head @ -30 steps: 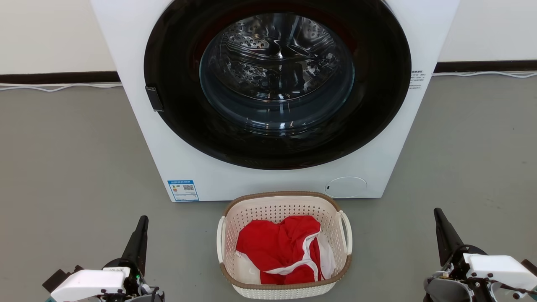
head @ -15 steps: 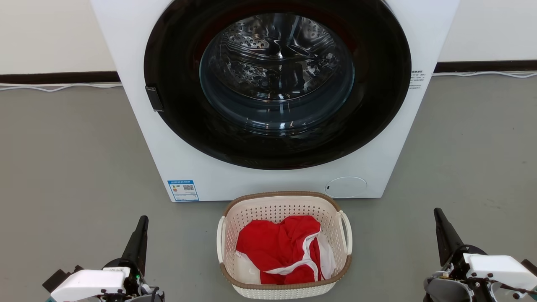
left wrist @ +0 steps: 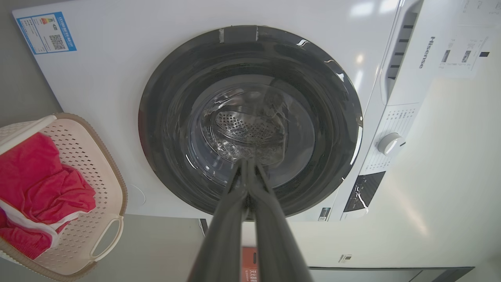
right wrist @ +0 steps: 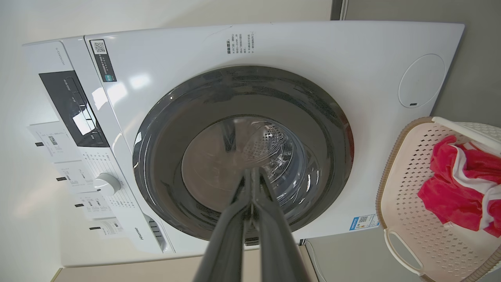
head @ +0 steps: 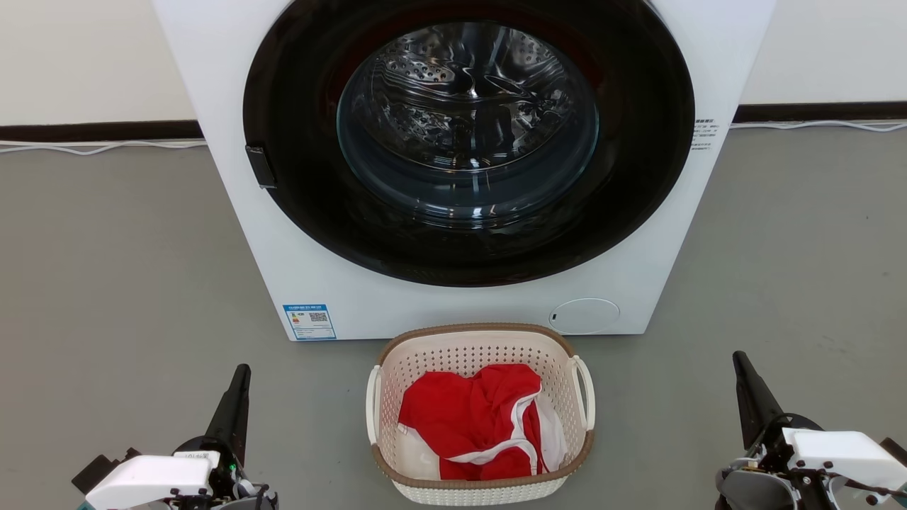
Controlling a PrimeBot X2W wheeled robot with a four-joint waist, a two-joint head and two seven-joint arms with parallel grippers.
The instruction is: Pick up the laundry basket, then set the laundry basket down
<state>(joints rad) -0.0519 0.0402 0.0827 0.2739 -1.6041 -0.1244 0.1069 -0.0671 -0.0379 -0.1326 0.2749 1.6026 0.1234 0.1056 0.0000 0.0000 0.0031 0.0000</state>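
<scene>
The laundry basket, cream-white and perforated with a brown rim and white loop handles, stands on the grey floor just in front of the washing machine, holding a red and white garment. It also appears at the left of the left wrist view and at the right of the right wrist view. My left gripper is shut and empty, well left of the basket. On the other side, my right gripper is shut and empty too. Both point at the machine's door.
A white front-loading washing machine with a dark round glass door rises right behind the basket. Grey floor spreads on both sides. A white cable runs along the dark skirting at the back wall.
</scene>
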